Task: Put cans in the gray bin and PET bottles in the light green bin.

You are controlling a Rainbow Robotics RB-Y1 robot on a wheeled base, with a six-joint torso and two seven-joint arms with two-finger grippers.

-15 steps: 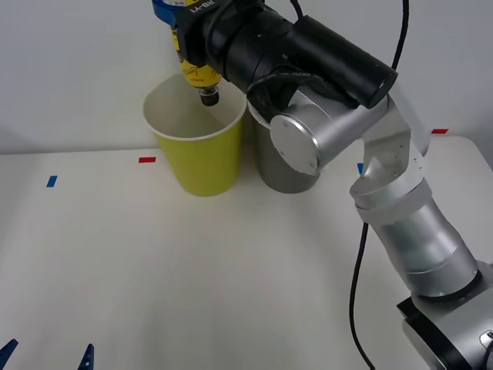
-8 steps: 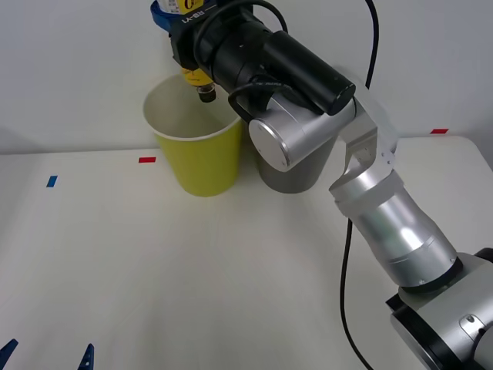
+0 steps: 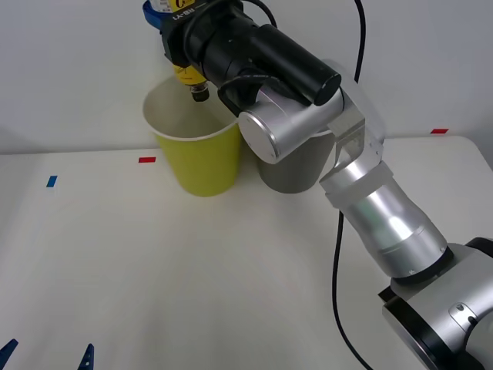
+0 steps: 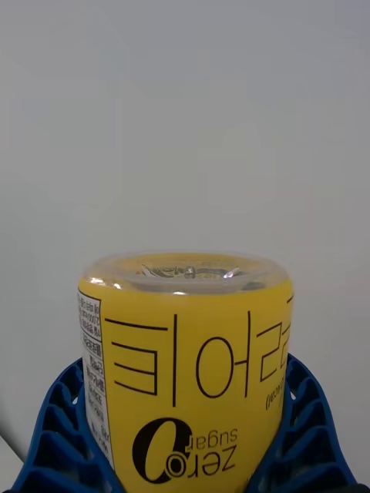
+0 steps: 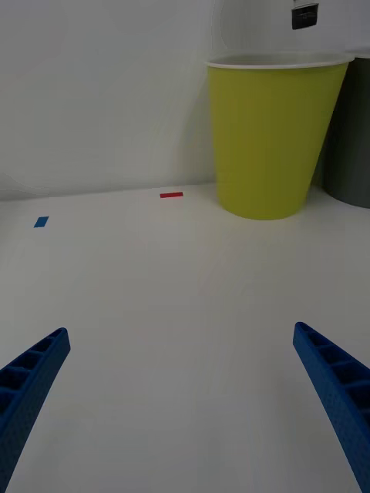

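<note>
Yellow-labelled bottle (image 3: 189, 75) — cap down, gripped by the right gripper (image 3: 182, 48) — hangs over the green bin (image 3: 196, 146); left gripper (image 5: 185, 408) spread, low.

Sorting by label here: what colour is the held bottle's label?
Bright yellow with black print; the bottle shows best in the right wrist view.

A lab test bench: bare white table (image 3: 192, 277) with coloured tape marks (image 3: 146, 159), plain wall.

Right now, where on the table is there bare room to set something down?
Bare table runs from the light green bin and gray bin forward to the left claw. Crowded only at the bins, where the right claw holds the bottle.
</note>
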